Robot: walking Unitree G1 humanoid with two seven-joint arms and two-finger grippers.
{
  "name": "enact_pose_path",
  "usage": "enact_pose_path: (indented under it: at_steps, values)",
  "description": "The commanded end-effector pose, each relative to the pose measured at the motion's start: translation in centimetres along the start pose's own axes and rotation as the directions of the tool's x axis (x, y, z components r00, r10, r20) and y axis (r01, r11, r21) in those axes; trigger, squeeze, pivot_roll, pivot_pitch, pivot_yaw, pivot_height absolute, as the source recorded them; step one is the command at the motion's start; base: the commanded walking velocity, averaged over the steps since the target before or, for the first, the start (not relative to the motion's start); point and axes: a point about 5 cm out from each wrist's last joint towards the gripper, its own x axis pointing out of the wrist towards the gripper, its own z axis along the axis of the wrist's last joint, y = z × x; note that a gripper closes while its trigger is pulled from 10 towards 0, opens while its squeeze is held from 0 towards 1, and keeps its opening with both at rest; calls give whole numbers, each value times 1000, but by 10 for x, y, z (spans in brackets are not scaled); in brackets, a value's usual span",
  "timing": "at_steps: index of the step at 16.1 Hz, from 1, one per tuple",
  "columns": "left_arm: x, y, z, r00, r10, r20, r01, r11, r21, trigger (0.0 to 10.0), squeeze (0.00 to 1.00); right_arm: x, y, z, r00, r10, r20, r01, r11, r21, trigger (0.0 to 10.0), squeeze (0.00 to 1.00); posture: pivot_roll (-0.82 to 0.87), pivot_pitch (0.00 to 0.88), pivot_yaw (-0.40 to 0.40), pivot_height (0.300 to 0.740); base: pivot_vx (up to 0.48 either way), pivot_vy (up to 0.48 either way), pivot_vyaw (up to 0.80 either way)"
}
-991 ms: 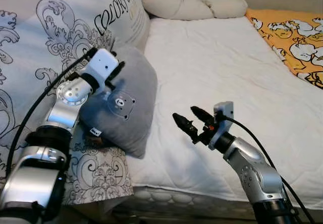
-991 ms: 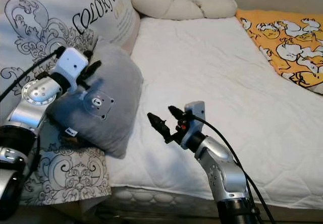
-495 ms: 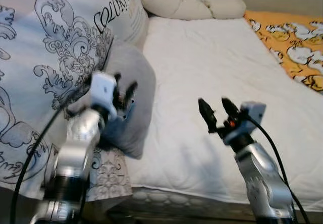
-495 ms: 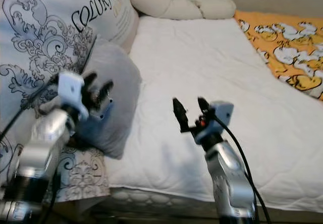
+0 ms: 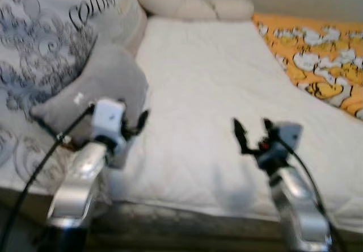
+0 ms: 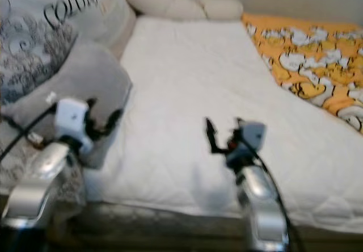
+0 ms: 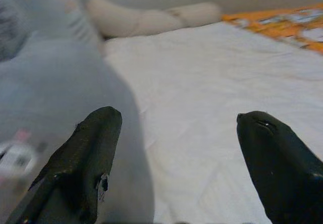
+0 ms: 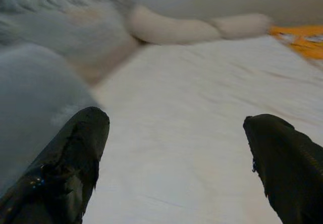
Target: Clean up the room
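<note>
A grey cushion (image 5: 96, 87) with a small bear patch leans against a big patterned pillow (image 5: 39, 42) at the left of the bed. My left gripper (image 5: 136, 124) hovers just in front of the cushion's lower right corner, open and holding nothing. The left wrist view has the cushion (image 7: 55, 93) close beside one finger (image 7: 86, 158). My right gripper (image 5: 252, 131) hangs over the white mattress (image 5: 210, 76) near its front edge, open and empty. The picture is blurred.
A long cream bolster (image 5: 193, 5) lies along the head of the bed. An orange blanket with white figures (image 5: 317, 59) covers the far right side. The mattress's front edge (image 5: 187, 204) runs just below both arms.
My left gripper has come off the top of the grey cushion and drawn back toward the bed's front edge. The right gripper has turned more upright. The camera has shifted and blurred.
</note>
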Motion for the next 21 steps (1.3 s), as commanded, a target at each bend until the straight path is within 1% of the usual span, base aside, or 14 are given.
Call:
enact_pose_path:
  at_steps: [1,3,5,7,8,9,10,11,12,13,15,17,18,21]
  values:
    - [-2,-3,4,1000,5,8,-5,1000,5,10000,1000,-1,-9,4,1000,-23,7,23,1000,20,10000,0,22,0,-29,740,0,-480,0]
    - [-8,0,1,1000,23,-8,-23,1000,16,10000,1000,0,-12,5,999,-46,29,46,998,32,10000,0,21,0,-30,740,0,-480,0]
    - [-8,4,-2,999,48,-22,-47,999,27,10000,1000,0,-12,-6,997,-46,-55,48,998,39,10000,0,18,0,-30,740,0,-480,0]
    - [-6,4,-1,998,53,-25,-53,999,4,10000,1000,3,-14,-10,992,-98,-82,100,995,13,10000,0,24,0,-34,740,0,-480,0]
    - [-6,4,-3,997,63,-33,-64,998,-22,10000,1000,4,-14,-13,989,-105,-99,107,994,18,10000,0,20,0,-31,740,0,-480,0]
    - [-5,6,-7,995,86,-48,-88,995,-55,10000,1000,6,-14,-19,983,-112,-146,118,993,32,10000,0,26,0,-32,740,0,-480,0]
    - [-6,11,-15,991,107,-80,-112,992,-64,10000,1000,9,-12,-19,985,-112,-134,126,987,100,10000,0,30,0,-30,740,0,-480,0]
    - [-7,13,-19,989,107,-103,-109,994,-21,10000,1000,13,-13,-17,986,-119,-120,131,986,101,10000,0,33,0,-27,740,0,-480,0]
    - [-5,16,-19,989,103,-106,-105,994,-9,10000,1000,19,-14,-15,982,-152,-112,156,987,28,10000,0,29,0,-23,740,0,-480,0]
    - [-4,19,-18,988,110,-105,-112,994,-13,10000,1000,23,-13,-13,984,-142,-106,142,990,-4,10000,0,22,0,-22,740,0,-480,0]
    - [-1,22,-19,986,122,-111,-124,992,-9,10000,1000,26,-10,-16,989,-98,-114,105,993,57,10000,0,12,0,-21,740,0,-480,0]
    - [4,22,-18,987,116,-112,-117,993,0,10000,1000,25,-10,-25,978,-134,-159,146,987,69,10000,0,21,0,-27,740,0,-480,0]
    - [7,22,-17,987,112,-112,-112,994,2,10000,1000,28,-11,-26,977,-146,-155,163,981,105,10000,0,23,0,-26,740,0,-480,0]
    - [14,21,-17,988,102,-115,-103,995,-1,10000,1000,36,-6,-28,979,-112,-168,127,989,80,10000,0,8,0,-9,740,0,-480,0]
